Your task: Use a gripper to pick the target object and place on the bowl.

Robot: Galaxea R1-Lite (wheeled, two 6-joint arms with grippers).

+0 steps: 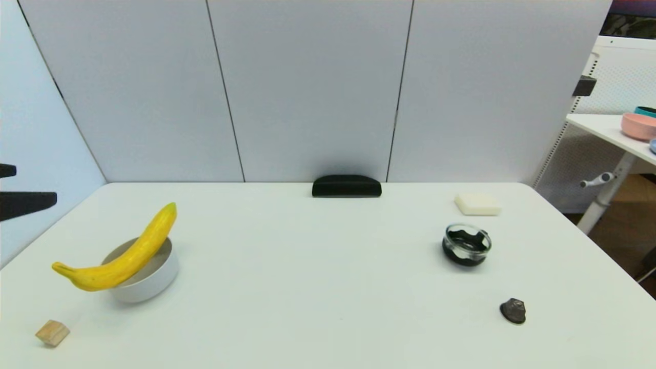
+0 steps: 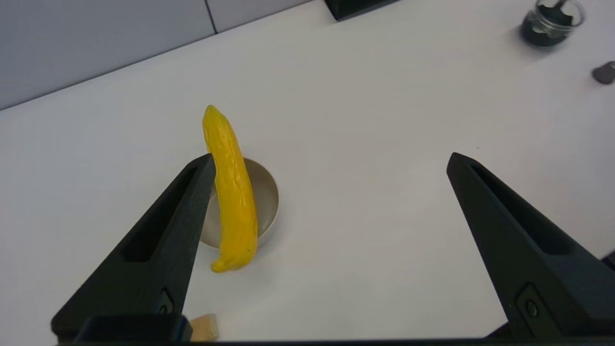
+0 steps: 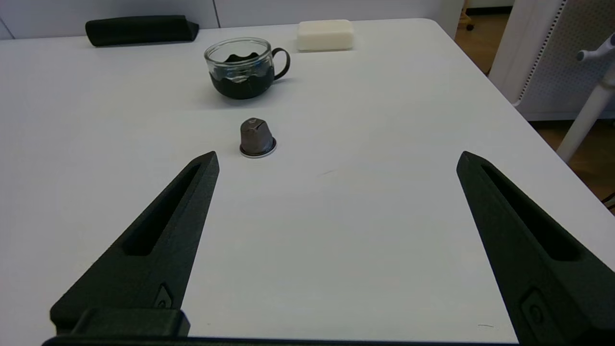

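The yellow banana (image 1: 128,259) lies tilted across the rim of the white bowl (image 1: 154,281) at the table's left, one end sticking up and the other hanging past the rim. The left wrist view also shows the banana (image 2: 233,192) on the bowl (image 2: 266,197). My left gripper (image 1: 36,185) is at the far left edge, raised and apart from the banana; in its wrist view the gripper (image 2: 331,156) is open and empty. My right gripper (image 3: 336,156) is open and empty above the table's right side, out of the head view.
A small wooden cube (image 1: 52,333) lies near the front left. A glass cup with a dark inside (image 1: 466,245), a dark capsule (image 1: 513,310) and a white block (image 1: 477,204) sit on the right. A black bar (image 1: 346,186) lies at the back edge. A pink bowl (image 1: 638,125) is on a side table.
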